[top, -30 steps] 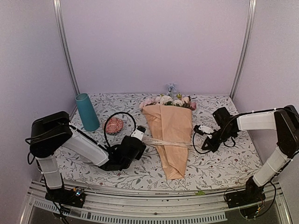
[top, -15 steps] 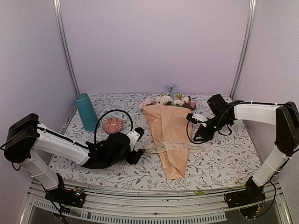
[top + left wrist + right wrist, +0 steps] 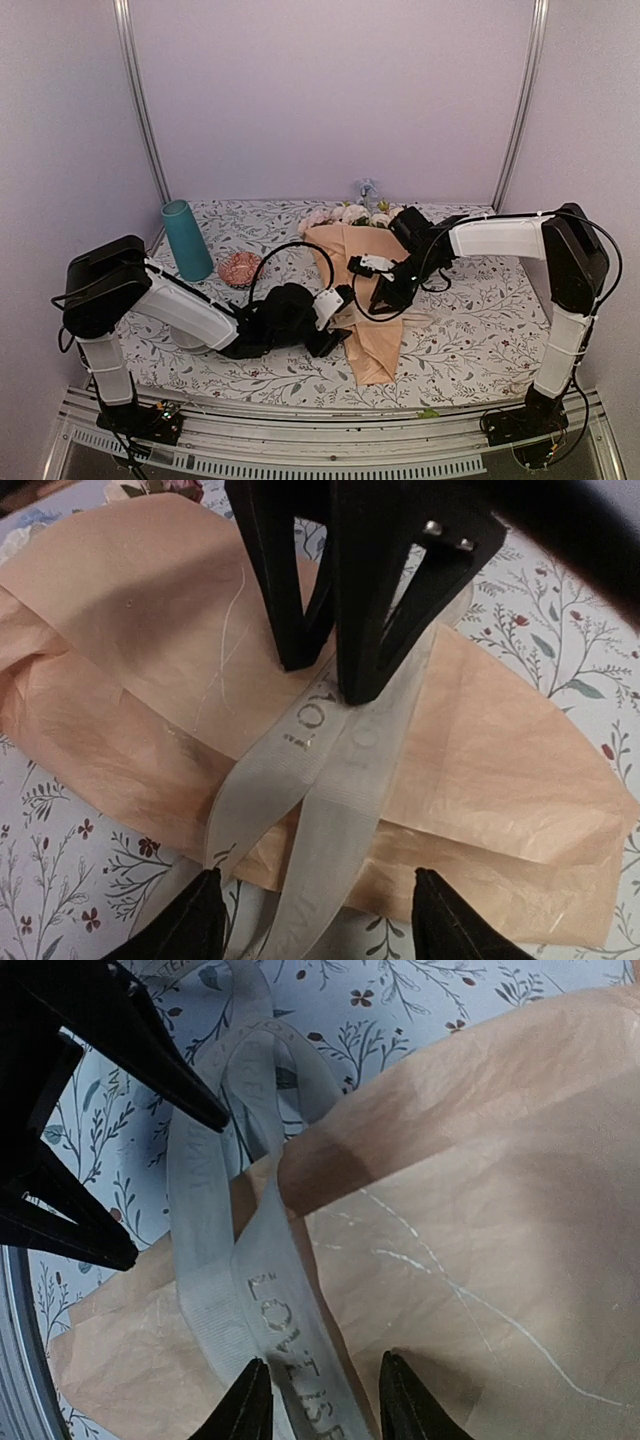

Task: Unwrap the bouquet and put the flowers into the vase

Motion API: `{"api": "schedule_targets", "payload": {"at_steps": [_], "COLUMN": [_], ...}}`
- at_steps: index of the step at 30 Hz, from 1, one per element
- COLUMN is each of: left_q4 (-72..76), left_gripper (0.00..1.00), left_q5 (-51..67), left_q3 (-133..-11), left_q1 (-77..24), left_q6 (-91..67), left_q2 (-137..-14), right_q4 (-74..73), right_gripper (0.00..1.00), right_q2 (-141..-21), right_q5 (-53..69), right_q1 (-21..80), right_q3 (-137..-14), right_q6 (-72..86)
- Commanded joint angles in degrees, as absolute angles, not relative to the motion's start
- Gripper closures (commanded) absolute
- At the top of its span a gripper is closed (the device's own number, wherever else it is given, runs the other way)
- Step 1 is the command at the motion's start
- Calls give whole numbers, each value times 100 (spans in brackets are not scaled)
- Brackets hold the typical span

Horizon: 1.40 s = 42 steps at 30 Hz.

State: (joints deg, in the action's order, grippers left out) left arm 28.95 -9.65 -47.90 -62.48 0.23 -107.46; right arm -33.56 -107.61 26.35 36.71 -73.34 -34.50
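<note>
As seen from above, lying flat at the centre of the frame: the bouquet (image 3: 372, 345), narrow end toward the bottom edge, the flowers (image 3: 355, 214) peeking out of the peach paper (image 3: 480, 740) at the upper end. Not unwrapped yet; tied around the middle with a pale grey ribbon (image 3: 300, 770) (printed letters on it, only partly readable). Standing upright at the left of the same frame, well apart from the bouquet: the vase (image 3: 186, 240), with a small red dish (image 3: 240, 268) near it on the flowered cloth (image 3: 480, 330).

Along the bottom edge of the left wrist frame: the left gripper (image 3: 316, 895), released, fingers wide apart, two ribbon tails running between them. At the bottom edge of the right wrist frame: the right gripper (image 3: 322, 1360), jaws partly apart, straddling one ribbon band above the paper. Pinching nothing, as far as can be told. Coming in from the top of the left wrist frame, the same right fingers, one tip down at the ribbon near its crossing, the other at the paper beside it.
</note>
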Motion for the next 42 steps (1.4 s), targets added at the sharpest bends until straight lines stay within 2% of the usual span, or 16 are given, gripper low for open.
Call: {"api": "schedule_targets", "payload": {"at_steps": [1, 3, 4, 14, 17, 21, 26, 30, 31, 33, 36, 39, 42], "left_q4": [3427, 3556, 3618, 3980, 4024, 4051, 3583, 3018, 2959, 2870, 2814, 2879, 3072], "left_gripper": [35, 33, 32, 31, 37, 52, 58, 64, 65, 64, 55, 51, 50], "left_q5": [-1057, -1280, -1370, -2082, -2592, -3080, -3424, -3562, -3509, -3297, -2411, -1592, -931], "left_q3": [-4801, -4774, -4773, -5157, -5243, -5076, -4578, -4045, -3890, -3636, -3452, -3421, -3413], "left_q1": [-6323, -6325, -6322, -6297, -6237, -6117, -6037, -6026, -6021, -6029, -6036, -6075, -6103], "left_q6": [184, 248, 310, 787, 741, 588, 110, -605, -757, -968, -902, -694, -528], "left_q2": [-10907, -10987, -11025, -11682, -11813, -11587, -10860, -10269, -10122, -9867, -9540, -9315, -9251], "right_q4": [-3452, -3508, -3512, -3784, -3791, -3615, -3232, -3126, -3129, -3284, -3719, -3978, -3931], "right_gripper": [77, 97, 100, 100, 100, 100, 100, 100, 94, 72, 56, 54, 54], "right_q2": [-11139, -11195, -11169, -9641, -9166, -8584, -7947, -7820, -7808, -7830, -7844, -8024, -8402], "right_q5": [2825, 2794, 2723, 2995, 3123, 3112, 2305, 1673, 1571, 1623, 2363, 3021, 3147], "right_q1": [3798, 3798, 3793, 3059, 2568, 1706, 561, 101, 85, 80, 111, 432, 1116], "right_q3": [-7717, -7804, -7812, -7803, -7467, -6599, -5453, -4806, -4696, -4695, -5185, -5726, -6155], "right_q6": [-3356, -3340, -3360, -3236, -3103, -3003, -2920, -2865, -2899, -3012, -3355, -3619, -3701]}}
